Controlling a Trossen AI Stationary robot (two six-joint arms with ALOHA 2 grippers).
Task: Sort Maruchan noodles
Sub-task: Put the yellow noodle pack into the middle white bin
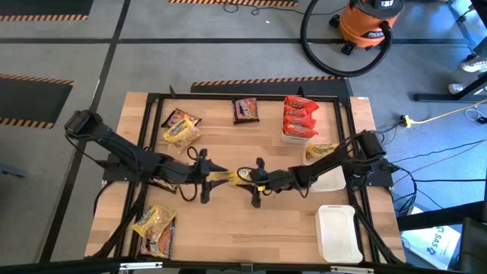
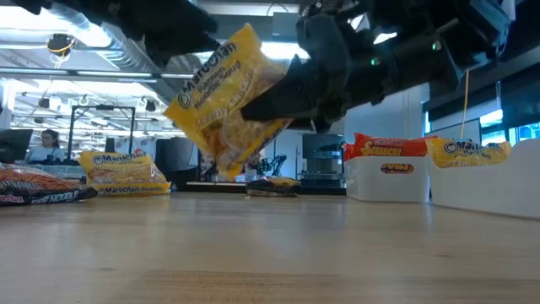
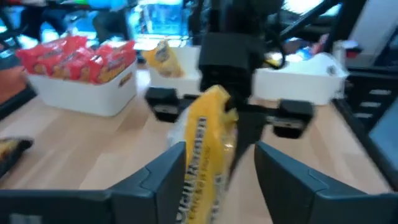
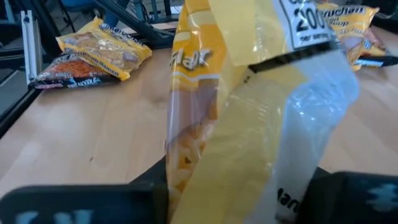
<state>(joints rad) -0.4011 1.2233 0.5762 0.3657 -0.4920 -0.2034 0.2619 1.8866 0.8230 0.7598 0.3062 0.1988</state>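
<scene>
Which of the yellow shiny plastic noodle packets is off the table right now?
The yellow shiny plastic noodle packet at the table's middle, hanging between the left gripper and right gripper. The other yellow packets lie on the wood or in a tray.

Between the left hand [image 3: 214, 171]'s two parted dark fingers [image 3: 152, 180] stands a yellow noodle packet [image 3: 205, 155] on edge, untouched on either side. Just beyond it the right hand [image 3: 239, 115] pinches the packet's far end. Farther off on the tabletop [image 3: 81, 146], a white tray [image 3: 87, 93] holds red packets [image 3: 74, 56].
</scene>
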